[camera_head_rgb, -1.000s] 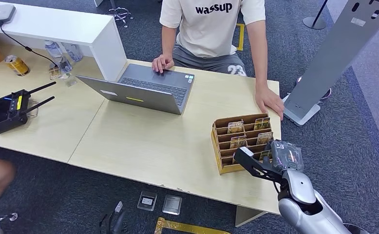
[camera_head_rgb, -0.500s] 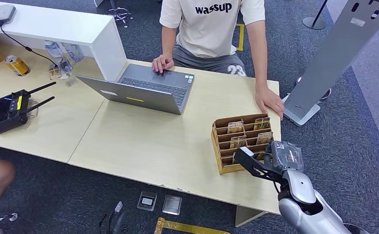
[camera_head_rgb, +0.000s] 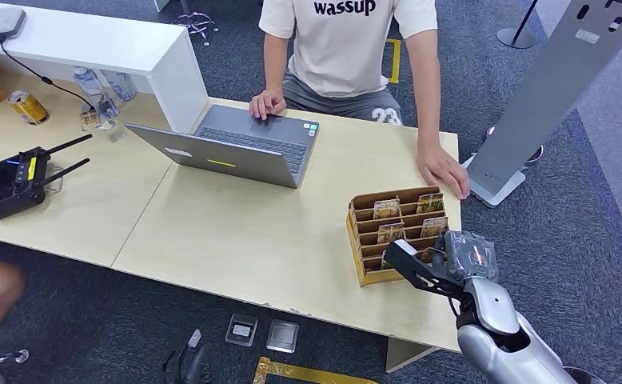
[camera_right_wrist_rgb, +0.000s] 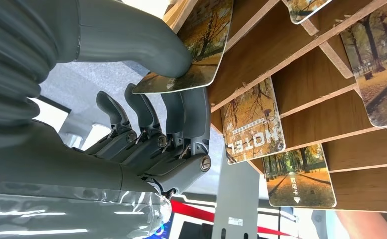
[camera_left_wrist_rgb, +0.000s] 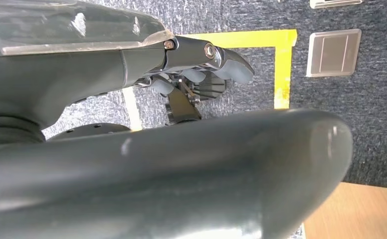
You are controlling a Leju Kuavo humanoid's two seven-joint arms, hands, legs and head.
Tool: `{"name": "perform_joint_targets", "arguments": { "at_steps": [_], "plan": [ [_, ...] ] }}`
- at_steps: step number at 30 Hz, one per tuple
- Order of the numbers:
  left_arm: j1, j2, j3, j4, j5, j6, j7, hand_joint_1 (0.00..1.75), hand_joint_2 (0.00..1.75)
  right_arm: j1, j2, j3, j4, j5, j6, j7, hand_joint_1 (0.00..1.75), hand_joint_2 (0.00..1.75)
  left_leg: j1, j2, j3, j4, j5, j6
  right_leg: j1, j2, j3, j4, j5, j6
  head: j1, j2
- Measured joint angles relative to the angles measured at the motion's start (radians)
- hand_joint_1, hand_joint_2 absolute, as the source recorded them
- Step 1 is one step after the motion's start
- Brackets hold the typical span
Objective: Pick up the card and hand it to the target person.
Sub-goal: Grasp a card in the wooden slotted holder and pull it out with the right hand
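Observation:
A wooden card rack point(camera_head_rgb: 354, 234) stands near the table's right front corner, with several autumn-picture cards point(camera_head_rgb: 387, 209) in its slots. My right hand point(camera_head_rgb: 440, 268) is at the rack's near right corner. In the right wrist view the thumb and fingers point(camera_right_wrist_rgb: 184, 107) pinch one card point(camera_right_wrist_rgb: 201, 47) at its lower edge, the card still partly in its slot. Other cards point(camera_right_wrist_rgb: 253, 124) sit in the slots beside it. The person point(camera_head_rgb: 348, 48) in a white T-shirt stands across the table, one hand point(camera_head_rgb: 444, 172) flat on it near the rack. My left hand point(camera_left_wrist_rgb: 201, 64) hangs over the floor and holds nothing.
An open grey laptop point(camera_head_rgb: 236, 148) sits mid-table under the person's other hand. A black controller point(camera_head_rgb: 16, 182) and a can point(camera_head_rgb: 28, 106) lie at the far left beside a white shelf point(camera_head_rgb: 92, 40). A grey stand point(camera_head_rgb: 556, 88) rises to the table's right.
The person has shifted slightly, and their hand on the table has slid a little toward the right edge. My right hand has stayed at the rack.

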Motion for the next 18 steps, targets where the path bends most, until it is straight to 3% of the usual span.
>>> {"name": "perform_joint_targets", "arguments": {
  "at_steps": [9,18],
  "plan": [
    [0.000,0.004,0.001,0.000,0.011,0.005,0.000,0.00,0.00,-0.002,-0.013,-0.005,-0.048,-0.037,0.017,0.020,1.48,1.75,0.000,0.000,0.000,0.000,0.000,0.000,0.000,0.000,0.000,0.000,0.000,0.000,0.000,0.000],
    [0.003,0.008,0.002,0.000,0.024,0.012,0.017,0.00,0.00,-0.031,-0.074,-0.060,-0.301,-0.079,0.073,0.102,1.48,1.75,0.000,0.000,0.000,0.000,0.000,0.000,0.000,0.000,0.000,0.000,0.000,0.000,0.000,0.000]
  ]
}}
